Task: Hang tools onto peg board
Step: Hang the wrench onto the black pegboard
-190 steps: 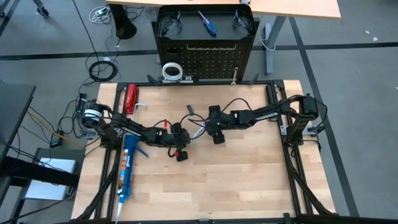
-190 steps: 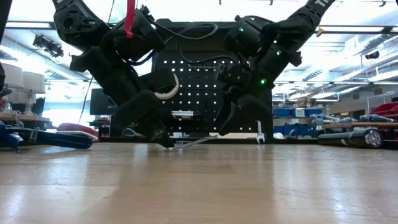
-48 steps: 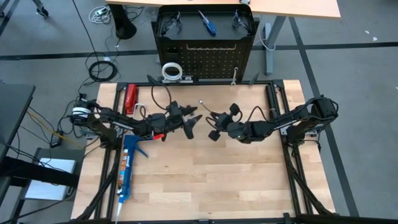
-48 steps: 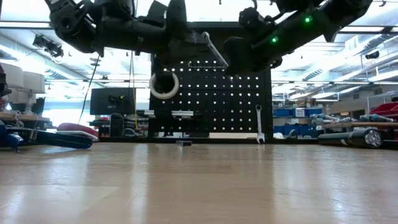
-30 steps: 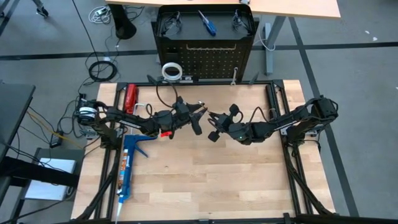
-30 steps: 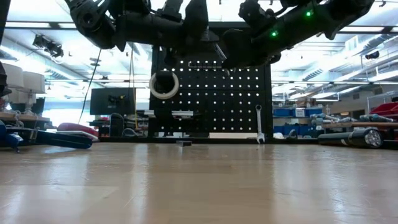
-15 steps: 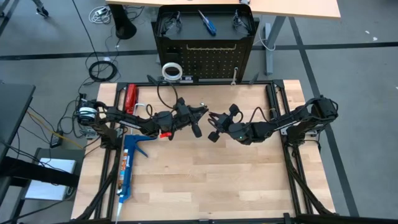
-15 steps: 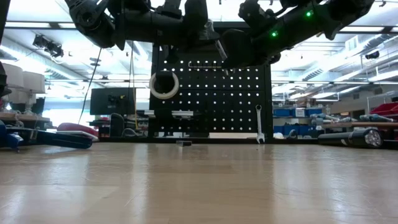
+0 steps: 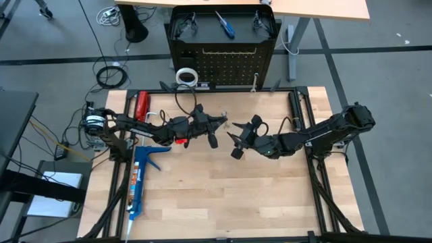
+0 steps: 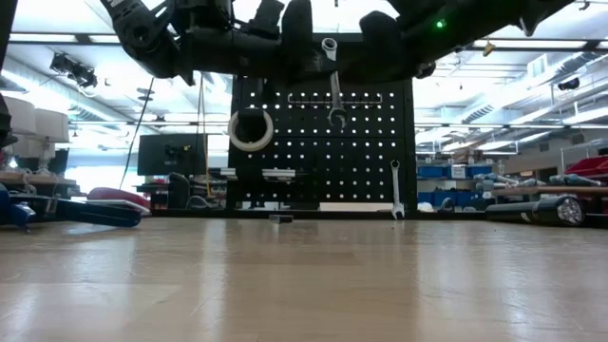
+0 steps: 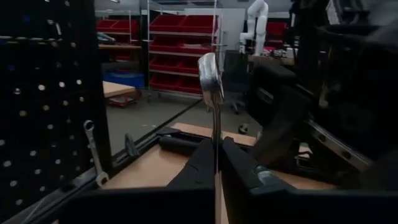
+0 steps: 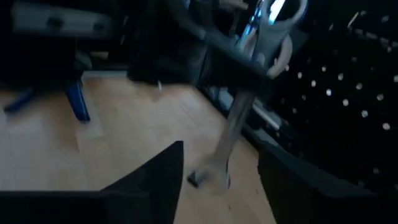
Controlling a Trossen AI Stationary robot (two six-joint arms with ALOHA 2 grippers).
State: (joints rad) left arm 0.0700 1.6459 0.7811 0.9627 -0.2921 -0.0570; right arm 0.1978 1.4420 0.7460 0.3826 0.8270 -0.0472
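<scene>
A: The left claw is pinching a slim silver wrench by its shaft, head up, above the table.

B: Right claw is spread, just beside it. Carry the ring end level to the perforated black peg board; smooth steel slips.
</scene>
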